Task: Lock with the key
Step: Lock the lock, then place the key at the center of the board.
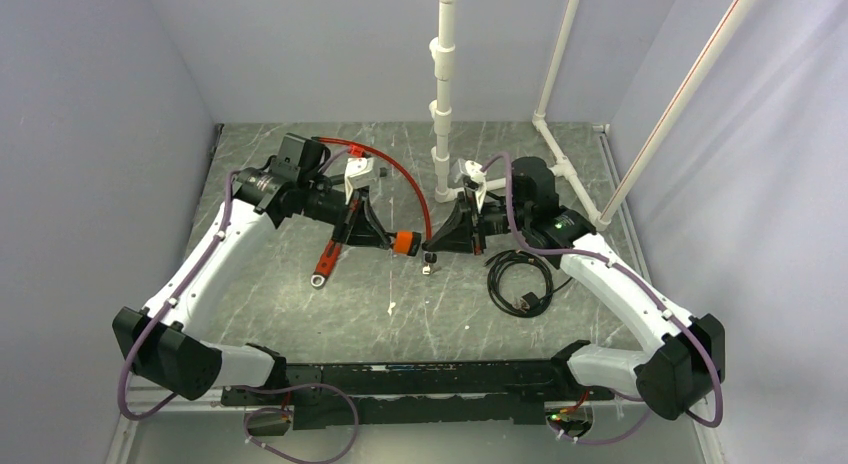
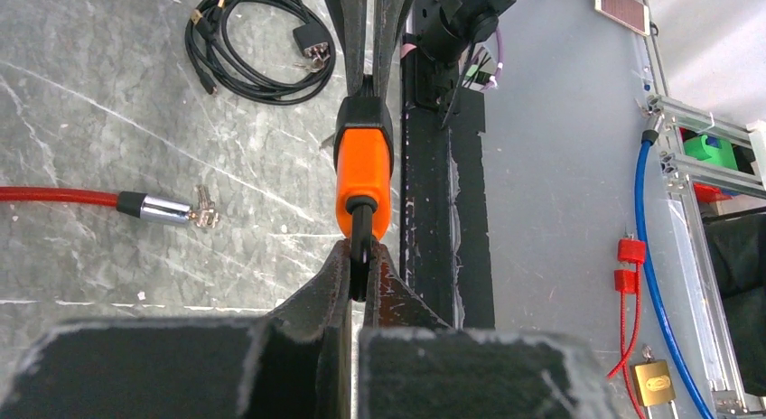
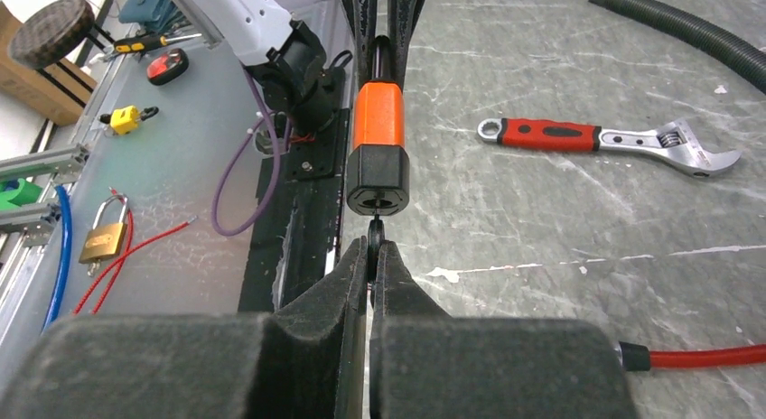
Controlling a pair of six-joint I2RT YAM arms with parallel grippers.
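A small orange padlock (image 1: 405,242) hangs between my two grippers above the table's middle. My left gripper (image 1: 392,241) is shut on the padlock's black shackle (image 2: 361,243), with the orange body (image 2: 364,166) pointing away from it. My right gripper (image 1: 432,252) faces it from the other side. In the right wrist view, that gripper (image 3: 373,256) is shut on the black head of the key (image 3: 374,241), which meets the padlock's black keyhole end (image 3: 378,180). The key's blade is hidden.
A red-handled wrench (image 1: 328,259) lies to the left below the left gripper. A coiled black cable (image 1: 520,282) lies to the right. A red cable (image 1: 400,174) arcs behind, its metal end (image 2: 154,207) on the table. A white pipe stand (image 1: 443,114) rises at the back.
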